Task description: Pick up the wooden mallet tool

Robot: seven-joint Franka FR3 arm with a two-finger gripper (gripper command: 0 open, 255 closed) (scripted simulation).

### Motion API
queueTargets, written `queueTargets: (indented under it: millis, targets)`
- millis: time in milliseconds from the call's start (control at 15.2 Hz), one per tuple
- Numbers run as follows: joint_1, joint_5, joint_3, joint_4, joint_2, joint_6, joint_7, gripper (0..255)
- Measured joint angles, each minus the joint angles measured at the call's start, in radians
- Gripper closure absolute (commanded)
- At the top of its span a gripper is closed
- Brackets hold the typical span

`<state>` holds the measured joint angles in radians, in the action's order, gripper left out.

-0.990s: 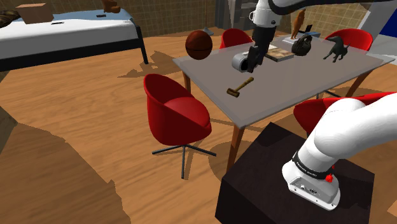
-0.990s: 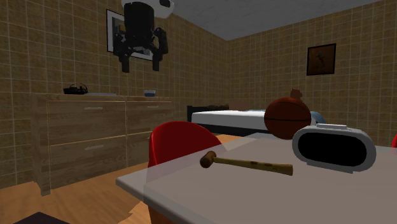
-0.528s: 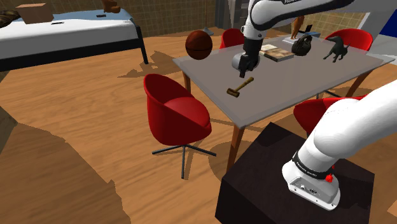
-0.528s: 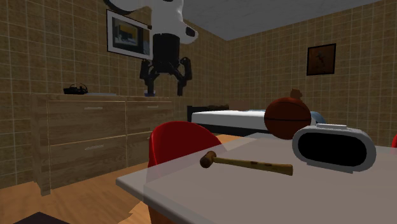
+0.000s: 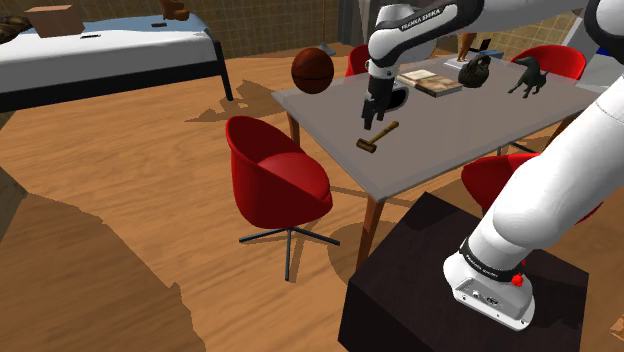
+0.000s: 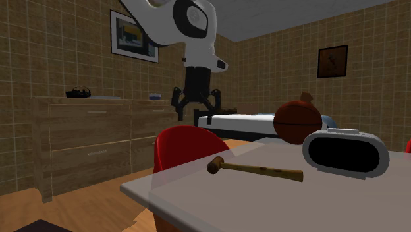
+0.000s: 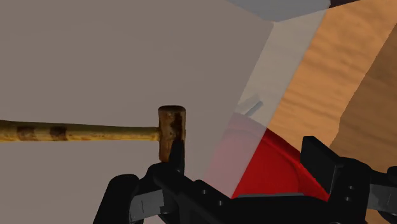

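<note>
gripper [image 5: 372, 122] spread over mallet [image 5: 378, 136], mallet flat on grey table [image 5: 450, 130]

Arm [image 5: 420, 18]: dark lettering is carried on the white link, at 12 o'clock in the shoulder view; it reads "FRANKA EMIKA".
Elsewhere: nothing legible.

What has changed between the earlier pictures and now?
The pincer came down and toward the shoulder view's left. It now hangs open above the mallet, holding nothing. The mallet, the ball and the other things on the table stayed in place.
</note>
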<state>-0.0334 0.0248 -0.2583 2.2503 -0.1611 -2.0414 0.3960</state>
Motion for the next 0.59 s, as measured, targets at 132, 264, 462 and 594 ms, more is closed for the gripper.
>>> queueTargets:
  millis: [132,264,462,594]
  targets:
    - [-0.006,0.030,-0.020,-0.042,0.085,-0.032,0.044,0]
    - [-0.009,0.060,-0.028,-0.087,0.161,-0.049,0.074,0]
    - [-0.023,0.109,-0.036,-0.138,0.271,-0.087,0.126,0]
    - [-0.040,0.144,-0.039,-0.207,0.358,-0.090,0.164,0]
